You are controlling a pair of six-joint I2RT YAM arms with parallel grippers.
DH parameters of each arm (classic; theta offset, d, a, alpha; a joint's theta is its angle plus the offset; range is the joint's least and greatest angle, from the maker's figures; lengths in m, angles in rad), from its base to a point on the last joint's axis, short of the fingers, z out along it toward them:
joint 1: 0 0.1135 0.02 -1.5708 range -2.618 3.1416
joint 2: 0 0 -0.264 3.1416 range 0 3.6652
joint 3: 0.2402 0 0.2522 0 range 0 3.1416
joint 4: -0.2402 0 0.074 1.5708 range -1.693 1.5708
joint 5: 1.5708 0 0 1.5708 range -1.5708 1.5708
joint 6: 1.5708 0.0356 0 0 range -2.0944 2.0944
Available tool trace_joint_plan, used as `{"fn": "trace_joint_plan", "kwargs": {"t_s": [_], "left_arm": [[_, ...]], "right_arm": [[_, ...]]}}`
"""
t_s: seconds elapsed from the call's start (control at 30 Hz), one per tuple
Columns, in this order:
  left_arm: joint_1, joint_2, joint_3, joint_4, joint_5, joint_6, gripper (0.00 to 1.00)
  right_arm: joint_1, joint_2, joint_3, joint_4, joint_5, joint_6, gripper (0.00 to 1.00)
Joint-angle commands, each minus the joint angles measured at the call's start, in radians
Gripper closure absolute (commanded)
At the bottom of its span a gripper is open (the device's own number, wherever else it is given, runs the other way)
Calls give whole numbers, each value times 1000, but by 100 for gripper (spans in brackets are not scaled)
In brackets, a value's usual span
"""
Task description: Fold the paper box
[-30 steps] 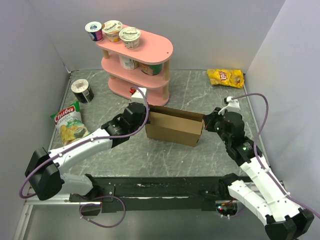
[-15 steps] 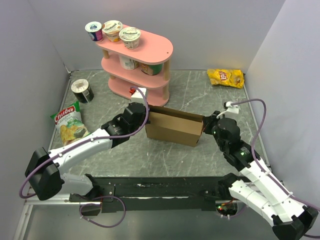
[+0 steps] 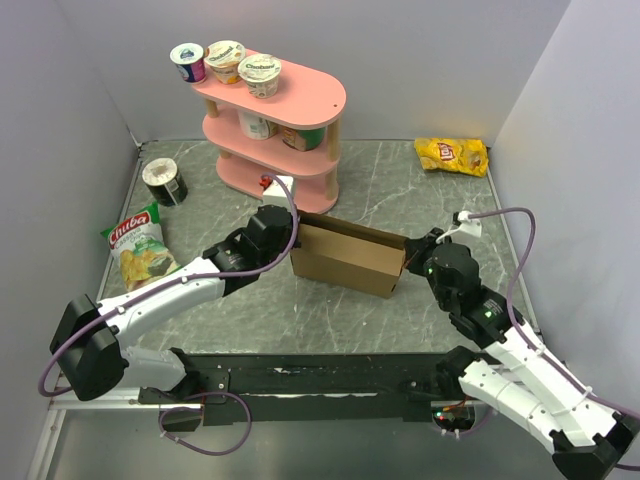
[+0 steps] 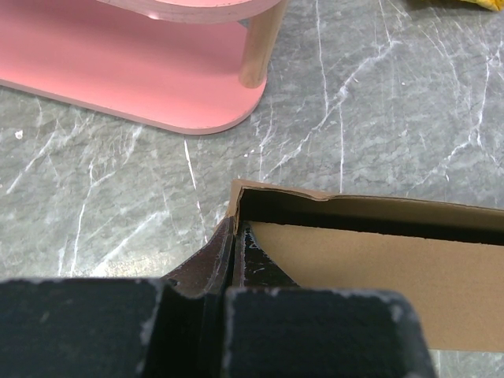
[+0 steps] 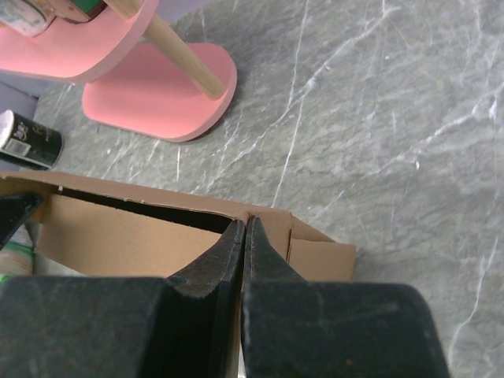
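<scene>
Claws were clamped fully: left gripper (image 4: pixel 234 230) on the left end wall of the paper box (image 3: pixel 345 258), right gripper (image 5: pixel 244 227) on its right end, just near of the pink shelf (image 3: pixel 312 96). Uneven pulling might tear or buckle the cardboard.

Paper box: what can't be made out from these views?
- Top external: paper box floor, hidden by its near wall; ends partly covered by the left gripper and right gripper.
- Left wrist: box's right end, cut off by the frame edge.
- Right wrist: box's lower part, behind the fingers.
</scene>
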Motion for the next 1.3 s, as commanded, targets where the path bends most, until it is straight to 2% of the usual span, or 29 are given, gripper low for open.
{"fn": "trace_joint_plan", "kwargs": {"t_s": [0.0,0.17,0.43,0.73,1.27], "left_arm": [[-21,58,-79,-242,78,21,99],[-23,39,-92,-259,52,35,99],[-9,7,-89,-304,-58,3,99],[57,1,-81,-285,-46,9,99],[113,29,-27,-256,23,47,99]], "right_arm": [[47,26,-73,-463,-115,98,100],[46,34,-23,-511,-63,101,100],[49,108,-7,-508,-65,77,100],[101,194,2,-531,-42,92,100],[222,249,22,-599,23,176,100]]}}
